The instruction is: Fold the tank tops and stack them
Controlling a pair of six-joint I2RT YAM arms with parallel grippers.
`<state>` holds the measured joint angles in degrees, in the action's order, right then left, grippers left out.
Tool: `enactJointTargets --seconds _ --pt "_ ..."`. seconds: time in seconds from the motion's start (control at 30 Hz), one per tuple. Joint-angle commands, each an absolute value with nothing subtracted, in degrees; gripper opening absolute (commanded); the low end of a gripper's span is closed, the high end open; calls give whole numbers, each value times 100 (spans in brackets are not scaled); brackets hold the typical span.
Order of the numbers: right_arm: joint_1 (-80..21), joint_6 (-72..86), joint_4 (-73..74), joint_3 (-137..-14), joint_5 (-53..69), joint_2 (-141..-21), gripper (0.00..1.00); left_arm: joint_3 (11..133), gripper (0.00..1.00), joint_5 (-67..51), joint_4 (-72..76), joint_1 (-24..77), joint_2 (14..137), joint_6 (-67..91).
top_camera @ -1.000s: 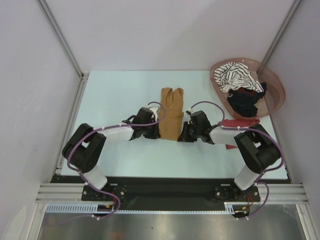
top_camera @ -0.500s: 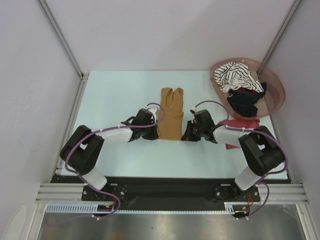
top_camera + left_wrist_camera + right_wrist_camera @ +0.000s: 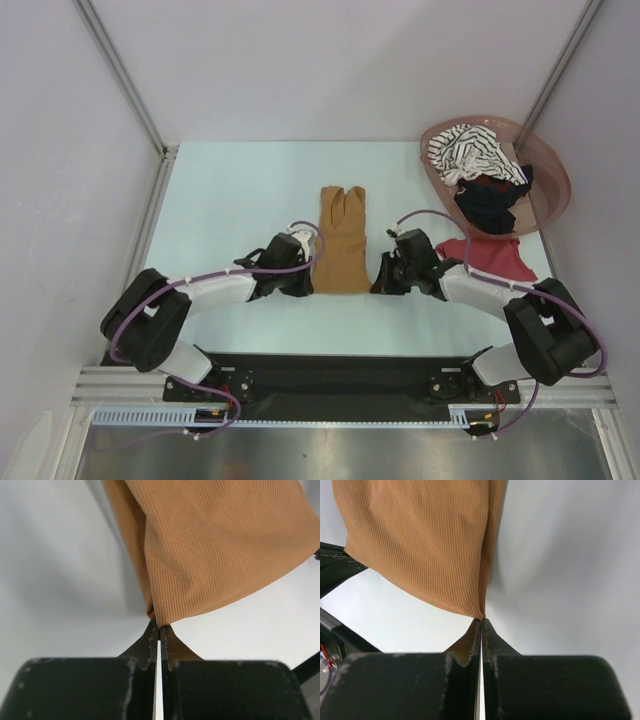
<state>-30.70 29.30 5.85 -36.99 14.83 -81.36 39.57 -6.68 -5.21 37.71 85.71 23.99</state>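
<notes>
Now | left gripper (image 3: 159,631): pinching near-left corner of mustard-brown tank top (image 3: 342,240) | right gripper (image 3: 481,626): pinching its near-right corner | garment: narrow strip at centre of table (image 3: 230,200), between both grippers

Reads as fine-ribbed knit cloth across the mustard-brown tank top (image 3: 220,545), matt and soft, with narrow ribs running lengthwise. Shows matt black plastic on the left gripper (image 3: 159,630) and the right gripper (image 3: 481,626), scuffed grey along the finger edges. Looks smooth and pale on the tabletop (image 3: 230,190), with a faint satin sheen. Appears as glossy, half-clear pinkish-brown plastic in the oval basket (image 3: 556,185) at the far right corner of the tabletop. Shows soft, matt cloth in the striped tank top (image 3: 470,155), the black tank top (image 3: 487,205) and the dark red tank top (image 3: 497,258). Gleams dully as brushed metal on the frame upright (image 3: 121,77). Shines smooth on the purple cable (image 3: 425,213).
</notes>
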Motion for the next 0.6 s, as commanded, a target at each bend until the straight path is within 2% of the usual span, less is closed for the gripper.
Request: enactJointTargets --seconds 0.0,0.33,0.47,0.57 --pt "-3269 2882 896 -3586 1327 -7867 0 3771 0 -764 -527 4033 8271 2636" --pt "-3867 3339 1756 -3515 1169 -6646 3 3639 0 -888 -1309 4395 7306 3278" --pt "-3867 3322 2258 -3796 1064 -6232 9 3823 0 -975 -1766 4395 6935 3322" --pt "-3867 3209 2548 -4156 1064 -6258 8 4086 0 -1002 -2091 4386 6821 3305"
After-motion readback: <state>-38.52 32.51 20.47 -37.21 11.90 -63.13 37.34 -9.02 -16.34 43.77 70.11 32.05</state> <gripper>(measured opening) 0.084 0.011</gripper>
